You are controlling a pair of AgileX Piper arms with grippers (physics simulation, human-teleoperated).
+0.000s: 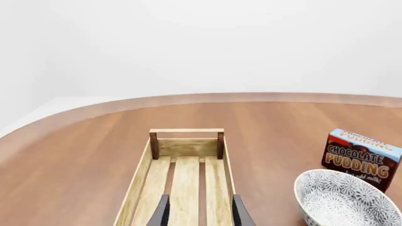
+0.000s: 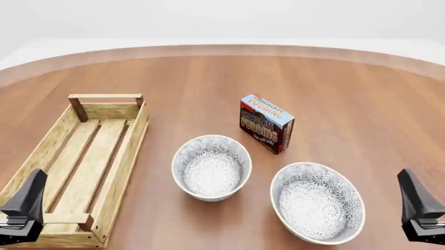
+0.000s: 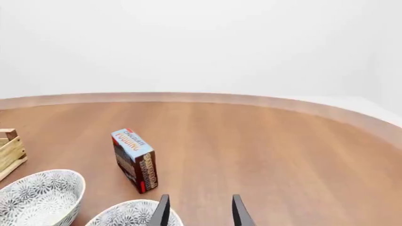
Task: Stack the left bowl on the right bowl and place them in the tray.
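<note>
Nothing had been grasped: both bowls sat separate and upright on the table [image 2: 334, 83], so the task stood at its very first step, in my judgement — reaching for the left bowl.

In the front view the left bowl [image 2: 211, 166] sat near the centre, with the right bowl [image 2: 318, 202] just beside it at about four o'clock, their rims close but apart. The tray [image 2: 125, 156], empty, lay well off at nine o'clock from the left bowl, its long axis running away from the arms.

The left gripper [image 1: 199, 214] hung low at the near end of the tray, its two dark fingers spread apart with nothing between them. The right gripper [image 3: 199, 212] waited at the near right edge of the table, at roughly three o'clock from the right bowl, fingers likewise spread and empty.

The next move, I judged, called for the left arm to swing toward three o'clock, clear the tray's side plank, and come down over the left bowl's rim so one finger went inside and one outside — a thin, curved ceramic lip that would need a square pinch.

A box [image 2: 266, 123] stood beyond the bowls at twelve o'clock, reading "CHOCOLATE PUDDING"; the smaller print below was too fine to read with confidence.
</note>
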